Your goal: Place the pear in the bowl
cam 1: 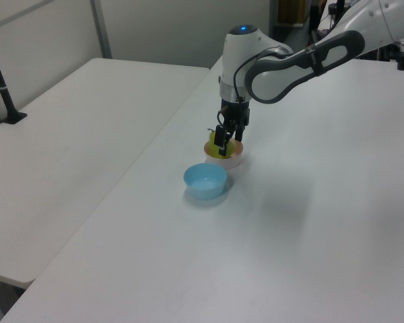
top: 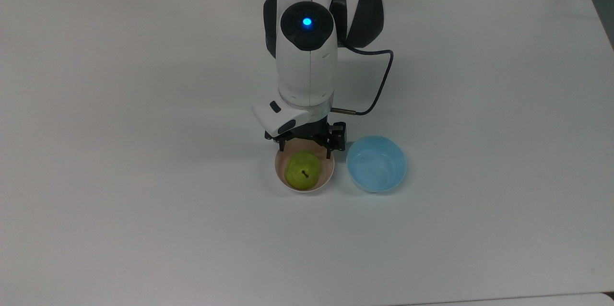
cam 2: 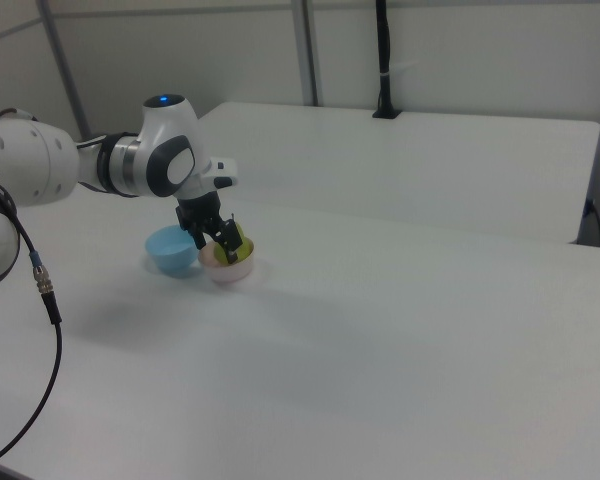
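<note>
- In the pink bowl sits the pear, stem up, touching neither of my fingers.
- My pincer hangs just above the bowl's far rim, fingers spread wide, holding nothing.
- Just beside it, on the top view's right, is the blue bowl on the white table.

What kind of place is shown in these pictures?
Probably a robotics lab or test room: a robot arm works on a plain white table, bare but for a pink bowl holding a pear and a blue bowl, with further white tables alongside.
</note>
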Robot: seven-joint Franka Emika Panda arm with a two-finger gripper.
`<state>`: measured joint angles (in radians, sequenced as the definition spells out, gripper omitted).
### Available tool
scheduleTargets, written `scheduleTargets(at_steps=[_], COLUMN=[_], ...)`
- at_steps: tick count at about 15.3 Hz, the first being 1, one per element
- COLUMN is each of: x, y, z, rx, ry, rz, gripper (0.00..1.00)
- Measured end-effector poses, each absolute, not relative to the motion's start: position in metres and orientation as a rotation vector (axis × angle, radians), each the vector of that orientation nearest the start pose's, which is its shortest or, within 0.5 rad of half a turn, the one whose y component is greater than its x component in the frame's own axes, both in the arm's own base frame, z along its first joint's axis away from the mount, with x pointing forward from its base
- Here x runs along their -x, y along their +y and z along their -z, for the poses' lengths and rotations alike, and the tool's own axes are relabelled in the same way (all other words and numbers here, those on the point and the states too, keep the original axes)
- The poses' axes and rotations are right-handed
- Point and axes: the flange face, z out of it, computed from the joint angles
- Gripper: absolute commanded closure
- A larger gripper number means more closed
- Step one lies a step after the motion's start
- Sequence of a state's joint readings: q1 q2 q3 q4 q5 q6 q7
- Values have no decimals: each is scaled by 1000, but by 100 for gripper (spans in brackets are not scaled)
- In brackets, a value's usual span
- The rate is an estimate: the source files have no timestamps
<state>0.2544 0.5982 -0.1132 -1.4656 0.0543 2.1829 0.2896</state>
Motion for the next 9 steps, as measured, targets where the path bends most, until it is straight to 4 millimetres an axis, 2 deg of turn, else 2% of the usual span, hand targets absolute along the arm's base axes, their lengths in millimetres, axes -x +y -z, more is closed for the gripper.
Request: scheduleTargets(at_steps=[4,6,9], x=[-717,-717,-698], y=[117,111,80], z=[-354,-380,-415], rx=[3110,3109,3148], ry=[244,224,87], rz=[219,250,85], gripper=[0,0,0])
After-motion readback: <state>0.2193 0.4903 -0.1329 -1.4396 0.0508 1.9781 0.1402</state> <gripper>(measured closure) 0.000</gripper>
